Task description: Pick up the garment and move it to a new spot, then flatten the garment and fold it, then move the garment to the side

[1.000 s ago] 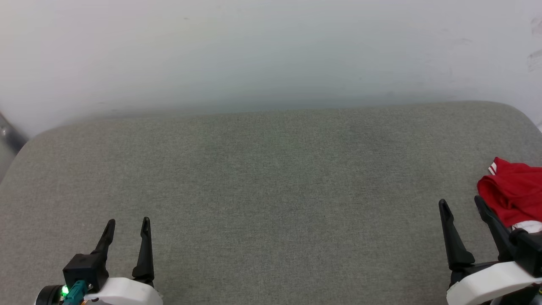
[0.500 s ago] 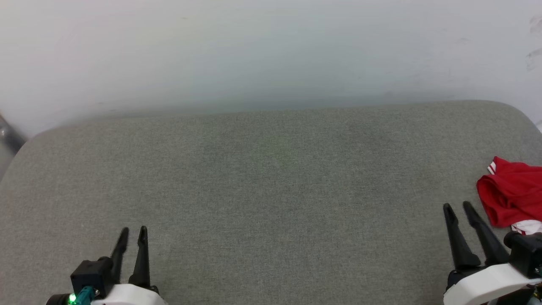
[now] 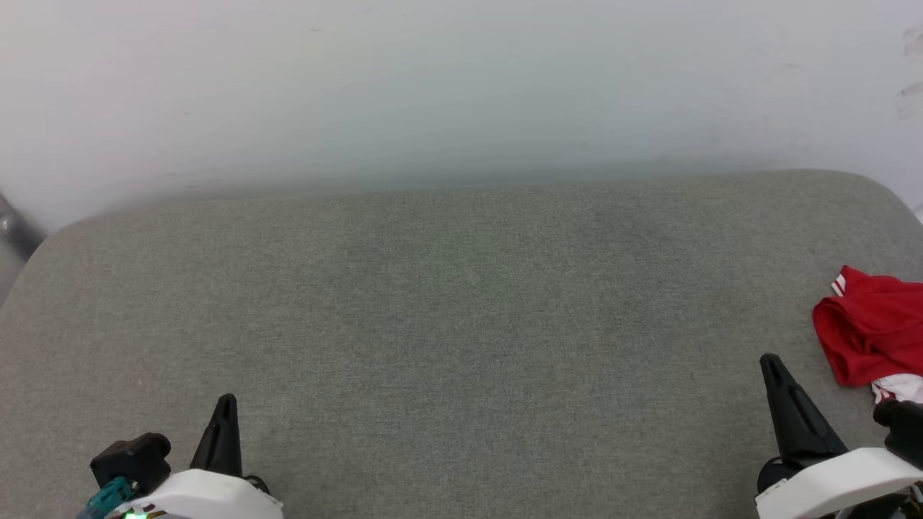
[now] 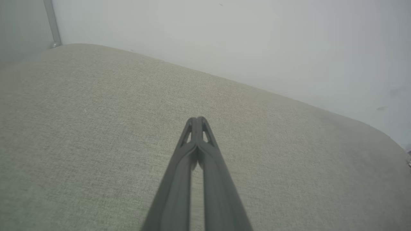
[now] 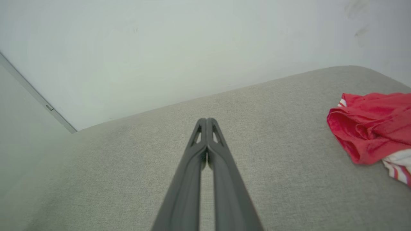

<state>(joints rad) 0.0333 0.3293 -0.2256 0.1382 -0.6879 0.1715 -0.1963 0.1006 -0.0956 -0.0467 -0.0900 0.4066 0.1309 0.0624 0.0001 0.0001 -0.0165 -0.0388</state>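
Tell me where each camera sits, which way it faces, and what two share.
Head view: on the head, looking forward and down over the grey padded surface to the white wall; left gripper lower left, right gripper lower right, both shut.
Left wrist view: on the left wrist, looking along its closed fingers toward the wall.
Right wrist view: on the right wrist, along its closed fingers toward the wall.
Shared: head and right wrist views show the red garment right of the right gripper.

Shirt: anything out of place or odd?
Yes. The shirt lies bunched in a heap at the right edge of the grey fabric surface, partly out of the head view, not spread flat. The right gripper beside it and the left gripper are shut and empty.
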